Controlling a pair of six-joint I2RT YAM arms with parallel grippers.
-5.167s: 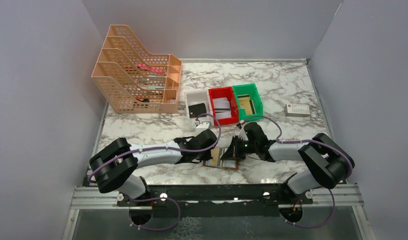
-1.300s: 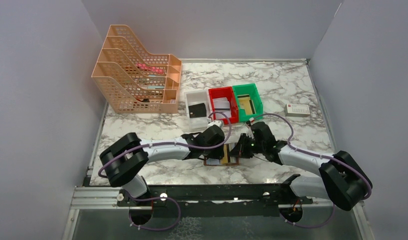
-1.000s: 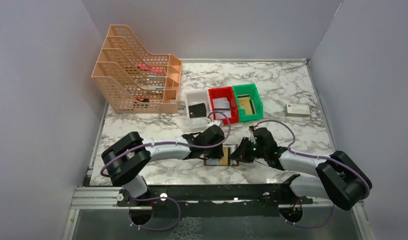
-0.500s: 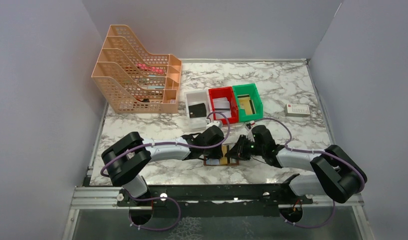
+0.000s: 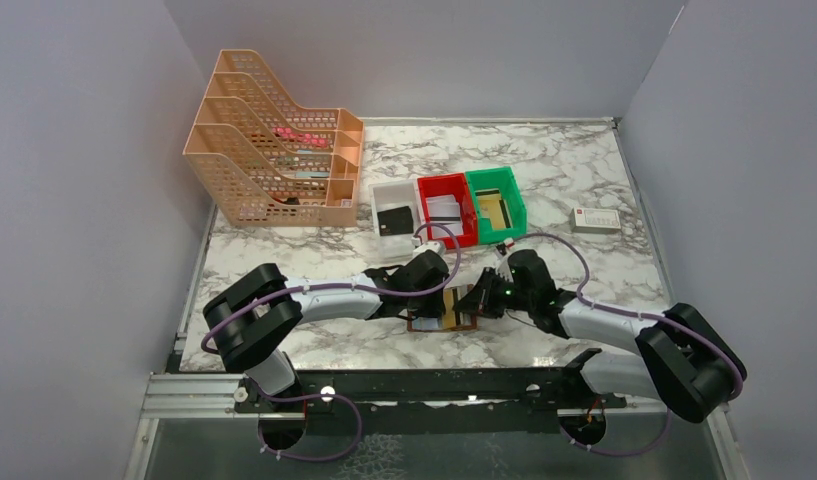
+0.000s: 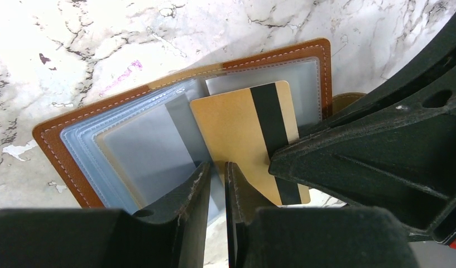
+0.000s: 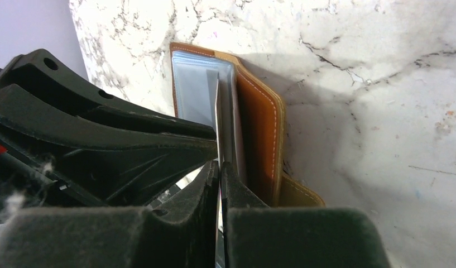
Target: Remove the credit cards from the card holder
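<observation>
At the near edge of the surface (image 5: pixel 284 265) the card holder (image 6: pixel 130 145) lies open. The left wrist view shows a gold card (image 6: pixel 231 134) half out of a sleeve. The left claw (image 6: pixel 217 167) stands a slit apart over the sleeves; whether it grips I cannot tell. Only the right wrist view shows the right claw (image 7: pixel 219 166) pinched on that card's edge. Farther back stand the bins (image 5: pixel 422 205) and an orange rack (image 5: pixel 264 170).

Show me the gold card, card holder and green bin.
gold card (image 6: pixel 231 128), left wrist view, gold face beside the stripe
card holder (image 6: pixel 49 148), left wrist view, brown leather border
green bin (image 5: pixel 520 205), top view, right wall
</observation>
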